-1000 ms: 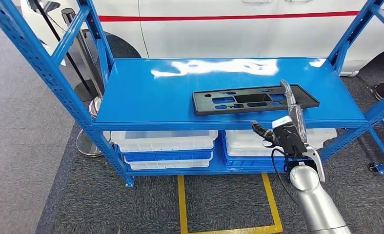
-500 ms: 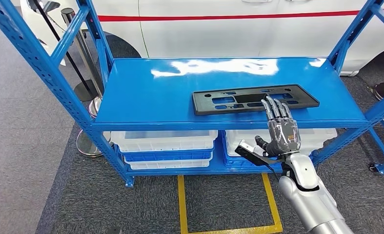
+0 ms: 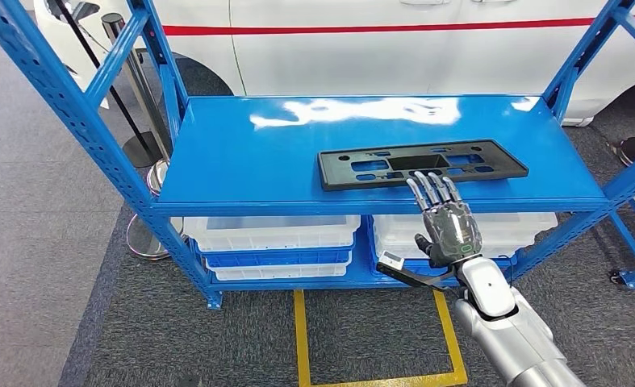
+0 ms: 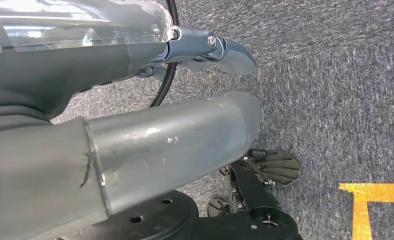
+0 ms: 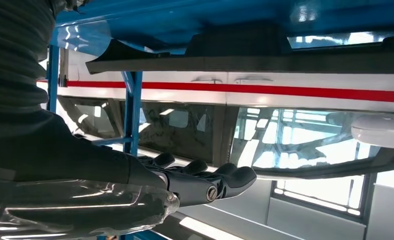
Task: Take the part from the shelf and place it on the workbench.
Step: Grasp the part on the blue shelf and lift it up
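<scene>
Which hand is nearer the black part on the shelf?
Right. The right hand is open, fingertips at the black part's near edge. The left arm hangs down over the carpet floor, away from the shelf.

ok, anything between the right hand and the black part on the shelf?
Nothing. In the head view the right hand has its fingertips at the near edge of the black part, with bare blue shelf around it.

- Part (image 3: 423,164): flat black plastic plate, long rectangle with several rectangular cut-outs through it.
- Pose: lying flat, long axis running left to right, slightly skewed to the shelf edge.
- Location: top blue shelf (image 3: 249,161), right of centre, near the front edge.
- Right wrist view: part (image 5: 245,55) seen edge-on, thin dark profile.
</scene>
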Available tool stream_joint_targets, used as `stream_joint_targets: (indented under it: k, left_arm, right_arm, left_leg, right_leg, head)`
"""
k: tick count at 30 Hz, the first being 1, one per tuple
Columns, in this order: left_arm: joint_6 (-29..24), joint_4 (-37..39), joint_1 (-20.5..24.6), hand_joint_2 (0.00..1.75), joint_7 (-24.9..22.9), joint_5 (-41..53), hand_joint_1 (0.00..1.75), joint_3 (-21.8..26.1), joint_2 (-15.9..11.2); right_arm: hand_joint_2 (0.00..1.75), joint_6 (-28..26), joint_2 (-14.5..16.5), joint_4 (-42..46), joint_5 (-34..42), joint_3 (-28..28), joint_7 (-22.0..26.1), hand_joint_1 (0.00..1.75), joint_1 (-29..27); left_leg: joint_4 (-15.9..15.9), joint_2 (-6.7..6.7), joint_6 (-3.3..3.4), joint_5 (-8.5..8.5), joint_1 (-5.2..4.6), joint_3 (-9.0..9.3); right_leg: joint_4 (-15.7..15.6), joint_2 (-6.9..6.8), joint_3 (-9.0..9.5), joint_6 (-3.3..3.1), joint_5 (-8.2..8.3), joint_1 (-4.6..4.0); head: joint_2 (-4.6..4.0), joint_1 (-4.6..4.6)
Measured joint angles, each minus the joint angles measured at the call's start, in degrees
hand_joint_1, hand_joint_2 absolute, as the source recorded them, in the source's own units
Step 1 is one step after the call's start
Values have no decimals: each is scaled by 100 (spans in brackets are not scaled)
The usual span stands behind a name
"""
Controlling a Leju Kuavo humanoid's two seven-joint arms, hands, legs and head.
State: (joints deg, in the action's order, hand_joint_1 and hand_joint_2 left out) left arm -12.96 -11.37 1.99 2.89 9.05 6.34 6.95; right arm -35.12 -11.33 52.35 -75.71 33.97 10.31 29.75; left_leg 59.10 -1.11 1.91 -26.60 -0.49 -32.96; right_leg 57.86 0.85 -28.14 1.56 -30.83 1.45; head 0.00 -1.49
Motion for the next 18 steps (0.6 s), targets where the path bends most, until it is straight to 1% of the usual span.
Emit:
stream_joint_targets:
  k: [8, 12, 18]
  left_arm:
    - [17, 0, 1, 0, 19, 22, 0, 0, 0]
    - [49, 0, 1, 175, -32, 34, 0, 0, 0]
    - [184, 1, 3, 175, -149, -2, 0, 2, 0]
  right_arm:
    - [175, 38, -10, -94, 65, 206, 51, 0, 156]
    - [175, 98, -9, -70, 203, 284, 97, 0, 187]
    - [175, 267, -5, 36, 371, 360, 114, 0, 248]
  left_leg:
    - [0, 0, 0, 0, 0, 0]
    - [0, 0, 0, 0, 0, 0]
    - [0, -1, 0, 0, 0, -1]
  right_leg:
    - [0, -1, 0, 0, 0, -1]
    - [0, 0, 0, 0, 0, -1]
    - [0, -2, 0, 0, 0, -1]
  head:
    - [0, 0]
    - [0, 0]
    - [0, 0]
